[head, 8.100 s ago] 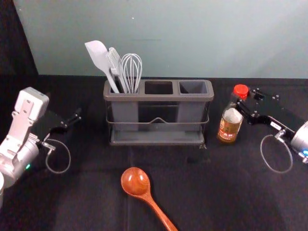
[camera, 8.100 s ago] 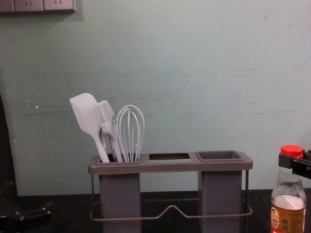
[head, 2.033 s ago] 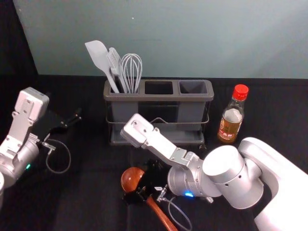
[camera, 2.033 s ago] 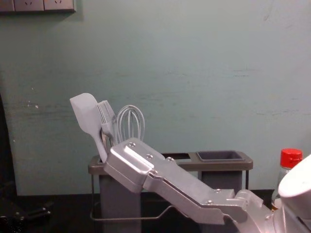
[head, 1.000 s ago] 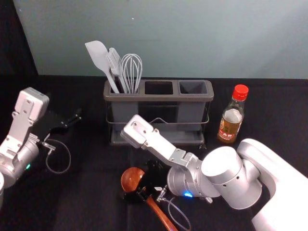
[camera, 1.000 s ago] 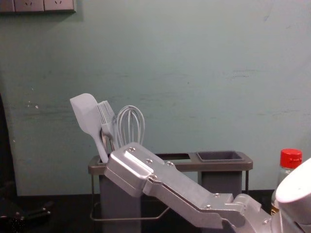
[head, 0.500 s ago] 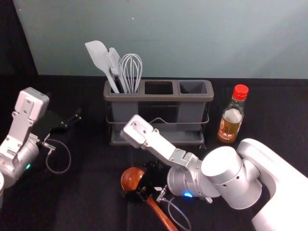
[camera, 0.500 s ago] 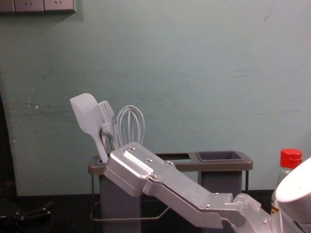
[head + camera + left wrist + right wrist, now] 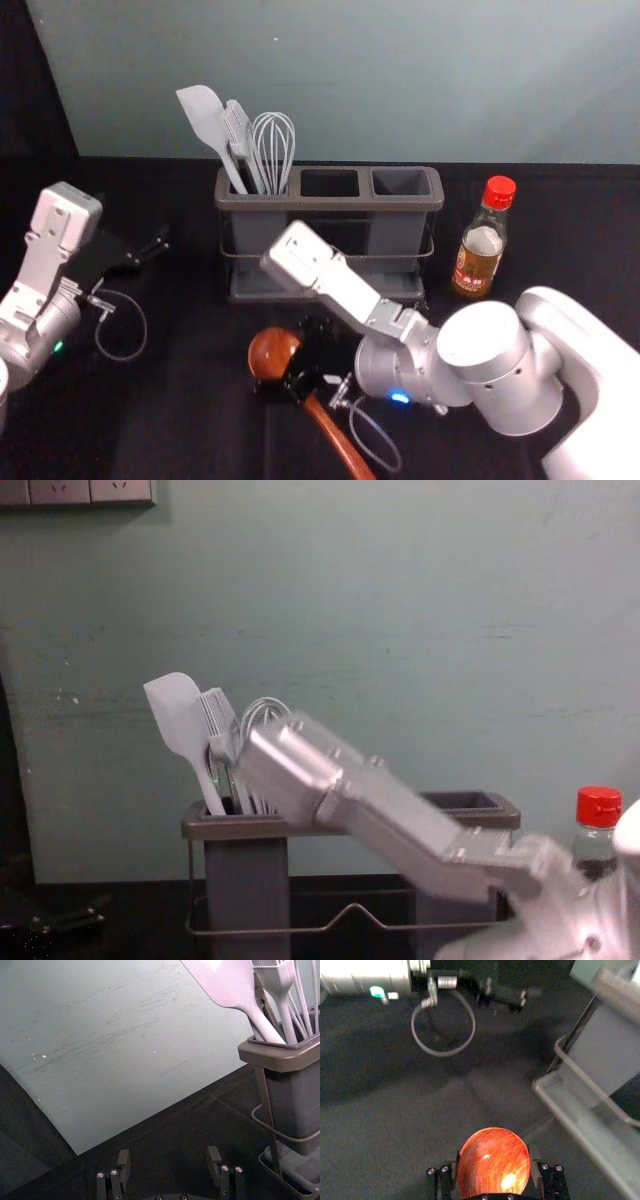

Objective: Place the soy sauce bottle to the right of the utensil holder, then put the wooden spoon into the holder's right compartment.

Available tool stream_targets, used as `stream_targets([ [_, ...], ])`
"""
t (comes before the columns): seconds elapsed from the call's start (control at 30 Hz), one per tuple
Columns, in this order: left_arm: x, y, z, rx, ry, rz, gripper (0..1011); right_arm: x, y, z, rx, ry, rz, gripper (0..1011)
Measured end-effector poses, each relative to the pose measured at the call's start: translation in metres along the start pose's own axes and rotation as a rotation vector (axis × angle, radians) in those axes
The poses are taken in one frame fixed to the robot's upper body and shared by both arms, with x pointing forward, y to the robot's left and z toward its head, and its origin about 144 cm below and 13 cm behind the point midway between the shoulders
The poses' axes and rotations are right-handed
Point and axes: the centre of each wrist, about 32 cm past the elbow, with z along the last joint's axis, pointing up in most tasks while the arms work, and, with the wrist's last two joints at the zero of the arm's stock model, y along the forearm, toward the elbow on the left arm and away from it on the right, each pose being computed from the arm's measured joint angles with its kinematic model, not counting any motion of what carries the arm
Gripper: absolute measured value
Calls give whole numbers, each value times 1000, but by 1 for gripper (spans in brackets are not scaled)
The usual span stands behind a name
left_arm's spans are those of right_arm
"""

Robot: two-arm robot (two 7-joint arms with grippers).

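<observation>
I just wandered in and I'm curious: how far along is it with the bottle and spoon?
Apparently done: the soy sauce bottle stands to the right of the utensil holder. In hand: the right gripper, in front of the holder, seems to grip the wooden spoon near its bowl. Left to do: put the spoon into the right compartment, whose opening has nothing sticking out.

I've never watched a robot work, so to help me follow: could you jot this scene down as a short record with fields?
Utensil holder: upright
Left compartment: spatula, brush, whisk
Soy sauce bottle: standing right of the holder
Wooden spoon: in front of the holder
Right gripper: closed on the spoon, near its bowl
Left gripper: open, left of the holder
Still to do: spoon into right compartment
</observation>
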Motion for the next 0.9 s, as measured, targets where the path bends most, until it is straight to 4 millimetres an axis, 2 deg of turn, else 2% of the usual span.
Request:
stream_targets([
  [0.1, 0, 0, 0, 0, 0, 0, 1005, 1, -7, 4, 33, -7, -11, 844],
  [0.3, 0, 0, 0, 0, 0, 0, 1005, 7, -36, 18, 159, -35, -56, 844],
  [0.33, 0, 0, 0, 0, 0, 0, 1005, 7, -36, 18, 159, -35, -56, 844],
  [0.5, 0, 0, 0, 0, 0, 0, 1005, 11, -61, 25, 290, -72, -93, 844],
  [0.73, 0, 0, 0, 0, 0, 0, 1005, 21, -86, 18, 499, -152, -134, 844],
  [0.9, 0, 0, 0, 0, 0, 0, 1005, 30, -96, 11, 591, -196, -159, 844],
])
